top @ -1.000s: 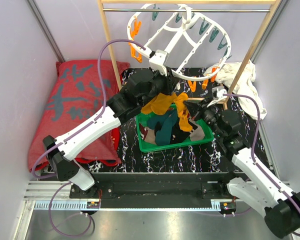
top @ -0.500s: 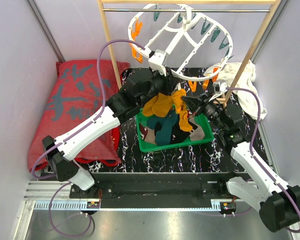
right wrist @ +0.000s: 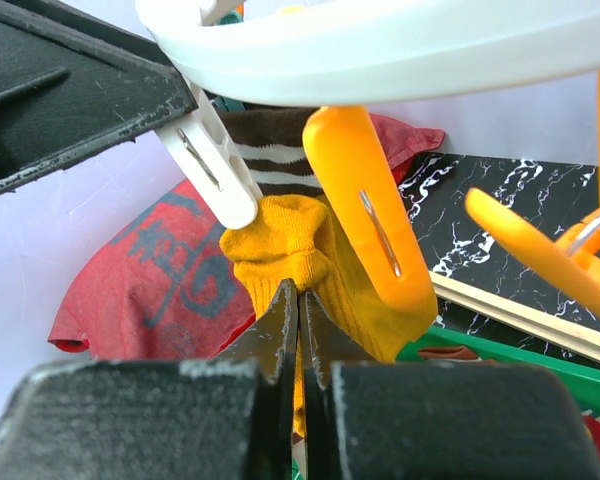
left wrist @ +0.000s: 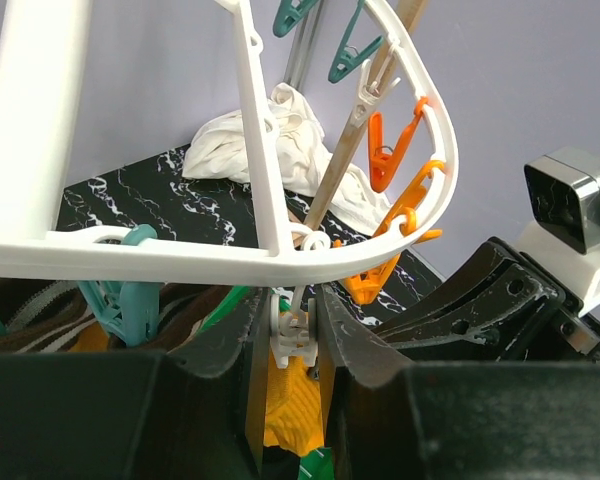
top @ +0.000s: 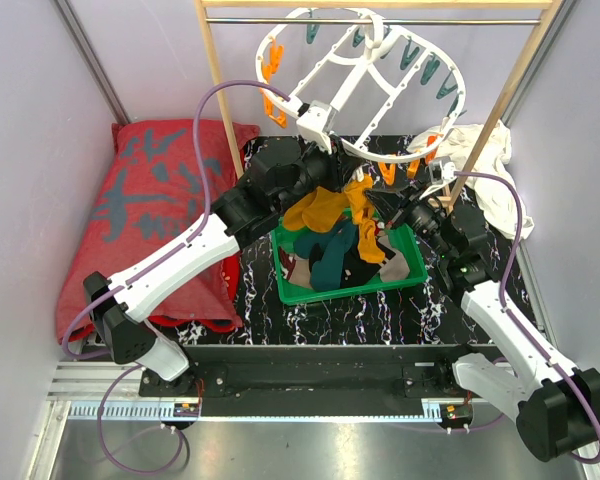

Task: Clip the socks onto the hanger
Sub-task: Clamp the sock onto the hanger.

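Observation:
The white oval hanger (top: 380,75) hangs tilted from the rail, with orange and teal pegs along its rim. My left gripper (top: 335,180) is shut on a white peg (left wrist: 292,338) under the hanger rim (left wrist: 180,262), squeezing it between both fingers. A mustard-orange sock (left wrist: 292,400) hangs directly below that peg. My right gripper (right wrist: 301,292) is shut on this mustard sock (right wrist: 280,240), holding it up beside the white peg (right wrist: 215,165) and an orange peg (right wrist: 370,220). A striped sock (right wrist: 270,150) sits behind the pegs. A teal sock (top: 330,258) and dark socks lie in the green basket (top: 405,275).
A light wooden rack frame (top: 218,90) stands around the hanger. A white cloth (top: 475,150) lies at the back right and a red cloth (top: 150,200) at the left. My right gripper (top: 380,208) sits close to the left one over the basket.
My right arm has lifted the mustard sock slightly. The left arm has stayed on the peg.

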Controlling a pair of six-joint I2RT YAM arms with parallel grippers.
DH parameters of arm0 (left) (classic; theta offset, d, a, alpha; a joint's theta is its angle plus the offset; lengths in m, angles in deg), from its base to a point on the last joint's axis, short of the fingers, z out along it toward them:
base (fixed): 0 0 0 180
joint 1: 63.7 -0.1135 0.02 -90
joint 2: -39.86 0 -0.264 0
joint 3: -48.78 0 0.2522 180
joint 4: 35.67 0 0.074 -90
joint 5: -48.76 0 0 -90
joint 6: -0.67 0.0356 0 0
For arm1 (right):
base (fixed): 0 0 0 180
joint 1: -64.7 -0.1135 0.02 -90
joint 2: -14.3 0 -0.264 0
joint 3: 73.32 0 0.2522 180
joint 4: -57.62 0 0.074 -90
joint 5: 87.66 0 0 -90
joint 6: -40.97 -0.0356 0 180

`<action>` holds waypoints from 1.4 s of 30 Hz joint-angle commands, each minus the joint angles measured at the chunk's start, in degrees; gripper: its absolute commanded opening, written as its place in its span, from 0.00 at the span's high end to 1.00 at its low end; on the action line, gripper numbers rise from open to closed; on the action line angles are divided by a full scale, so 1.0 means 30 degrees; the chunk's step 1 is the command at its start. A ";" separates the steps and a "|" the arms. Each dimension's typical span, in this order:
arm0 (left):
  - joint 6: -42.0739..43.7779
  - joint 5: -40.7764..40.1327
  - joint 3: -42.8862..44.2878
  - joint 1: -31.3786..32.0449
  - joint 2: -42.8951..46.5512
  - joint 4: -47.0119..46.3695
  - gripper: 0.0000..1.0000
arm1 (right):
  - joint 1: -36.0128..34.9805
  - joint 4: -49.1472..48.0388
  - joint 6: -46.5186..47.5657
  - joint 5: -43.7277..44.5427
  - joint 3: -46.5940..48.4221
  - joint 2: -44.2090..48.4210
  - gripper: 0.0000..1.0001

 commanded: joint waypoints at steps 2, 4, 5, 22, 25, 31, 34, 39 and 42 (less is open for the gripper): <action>0.0319 0.1131 0.0004 -0.0010 0.0670 -0.0718 0.98 | 0.0190 -0.1498 -0.0165 -0.0453 0.0953 0.0381 1.00; 0.0348 0.1190 0.0063 -0.0010 0.0640 -0.0601 0.98 | 0.0219 -0.1587 -0.0223 -0.0512 0.0982 0.0382 1.00; 0.0349 0.1219 0.0093 -0.0010 0.0611 -0.0600 0.98 | 0.0249 -0.1674 -0.0252 -0.0512 0.0983 0.0382 1.00; 0.0056 0.1922 0.0327 -0.0010 0.0523 -0.0454 0.82 | 0.0396 -0.2759 -0.0721 -0.0746 0.1100 0.0177 1.00; 0.0085 0.1893 0.0327 -0.0010 0.0523 -0.0454 0.61 | 0.0396 -0.2760 -0.0692 -0.0746 0.1187 0.0205 1.00; 0.0143 0.1542 0.0474 -0.0010 0.0435 -0.0454 0.35 | 0.0396 -0.2760 -0.0575 -0.0571 0.1129 0.0352 0.90; 0.0144 0.0812 0.0590 -0.0127 0.0289 -0.0250 0.37 | 0.0396 -0.2295 0.0184 -0.0307 0.0779 0.0673 0.63; 0.0114 0.0224 0.0737 -0.0333 0.0288 -0.0190 0.38 | 0.0367 -0.0915 0.2728 0.1594 -0.0332 0.2108 0.47; 0.0143 0.0165 0.0796 -0.0391 0.0201 -0.0132 0.38 | 0.0396 -0.0329 0.4281 0.3175 -0.0831 0.2841 0.44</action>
